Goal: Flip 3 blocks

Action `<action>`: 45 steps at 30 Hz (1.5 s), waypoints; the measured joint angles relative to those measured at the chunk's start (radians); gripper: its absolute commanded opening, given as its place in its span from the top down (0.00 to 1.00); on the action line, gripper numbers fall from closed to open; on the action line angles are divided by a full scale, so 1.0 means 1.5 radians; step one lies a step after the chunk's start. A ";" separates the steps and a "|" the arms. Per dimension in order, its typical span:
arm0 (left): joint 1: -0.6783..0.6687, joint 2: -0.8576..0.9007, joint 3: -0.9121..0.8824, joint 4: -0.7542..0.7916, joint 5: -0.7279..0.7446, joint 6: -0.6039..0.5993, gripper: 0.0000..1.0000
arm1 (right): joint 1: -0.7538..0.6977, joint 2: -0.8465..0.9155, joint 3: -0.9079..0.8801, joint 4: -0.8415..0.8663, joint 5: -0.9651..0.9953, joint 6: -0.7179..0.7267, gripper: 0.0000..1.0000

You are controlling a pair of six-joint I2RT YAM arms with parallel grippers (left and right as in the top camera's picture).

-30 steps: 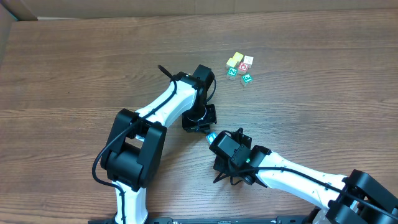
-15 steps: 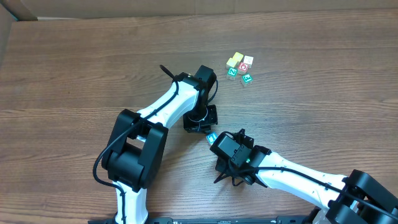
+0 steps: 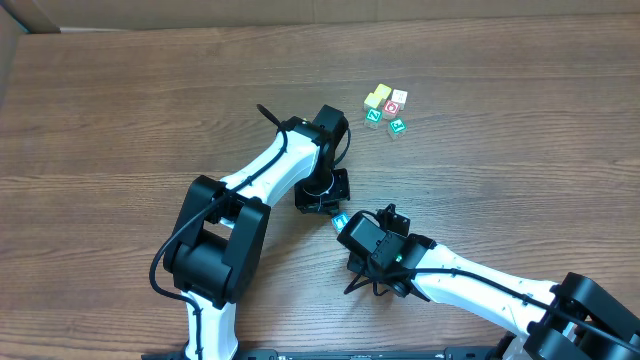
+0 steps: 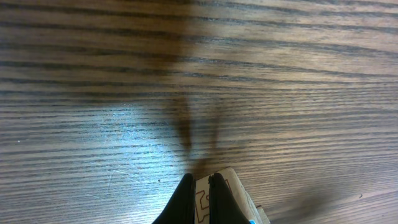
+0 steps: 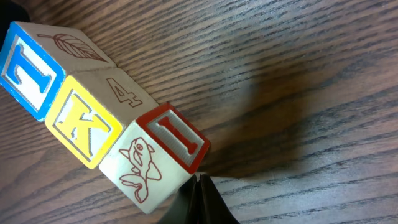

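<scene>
From the near side of the brown wooden table, left of the middle, the left arm reaches up and over to the middle. The left gripper has its two fingers pressed together and holds nothing. Its tips are right at the blue T block, which shows a pale wooden side and a bit of blue at one edge. I cannot tell if the tips touch it. From above, only a little blue spot of this block peeks out between the two grippers. In the right wrist view, the three blocks lie in a row on the table, side against side. First comes the blue T block with a leaf drawn on another side. Next is the yellow K block with a 4 on it. Last is the fish block, cream with a red fish and a red letter I. The right gripper is squeezed together into a point. It holds nothing, and its tip is just beside the low corner of the fish block. Up and to the right, well apart from the row, sit a plain yellow cube, a red-marked cube and two green-marked cubes.
</scene>
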 measured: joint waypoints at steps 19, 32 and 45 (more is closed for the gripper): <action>0.000 0.000 0.000 0.001 -0.003 0.000 0.96 | 0.001 0.026 0.000 0.023 0.005 0.001 0.96; 0.001 0.028 0.009 0.012 -0.002 0.000 0.95 | 0.001 0.028 0.000 0.034 -0.009 0.001 0.96; 0.001 0.032 0.015 0.025 0.006 0.000 0.96 | 0.001 0.031 -0.001 0.050 -0.026 0.001 0.96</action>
